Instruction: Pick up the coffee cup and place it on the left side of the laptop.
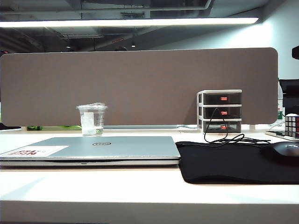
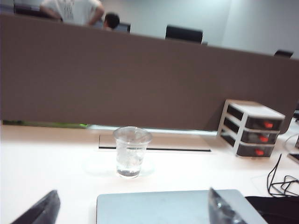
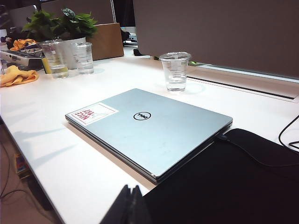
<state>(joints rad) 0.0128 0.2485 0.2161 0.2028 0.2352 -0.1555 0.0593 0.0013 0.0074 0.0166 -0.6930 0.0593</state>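
The clear plastic coffee cup [image 1: 92, 119] [image 2: 131, 151] [image 3: 175, 71] stands upright on the white table, just behind the closed silver laptop [image 1: 93, 148] [image 2: 173, 207] [image 3: 149, 128]. My left gripper [image 2: 132, 196] hangs open in front of the laptop, pointing at the cup and well short of it, with nothing between its dark fingers [image 2: 43, 210]. My right gripper [image 3: 132, 198] is shut and empty. It hovers near the table's front edge, where the laptop meets the black mat. Neither gripper shows in the exterior view.
A black mouse mat [image 1: 233, 161] with a mouse [image 1: 285, 150] lies right of the laptop. White mini drawers [image 1: 220, 111] and a cable [image 1: 224, 137] sit by the brown divider [image 1: 140, 84]. Other cups [image 3: 56, 58], a potted plant [image 3: 70, 25] and a yellow cloth [image 3: 16, 74] stand further left.
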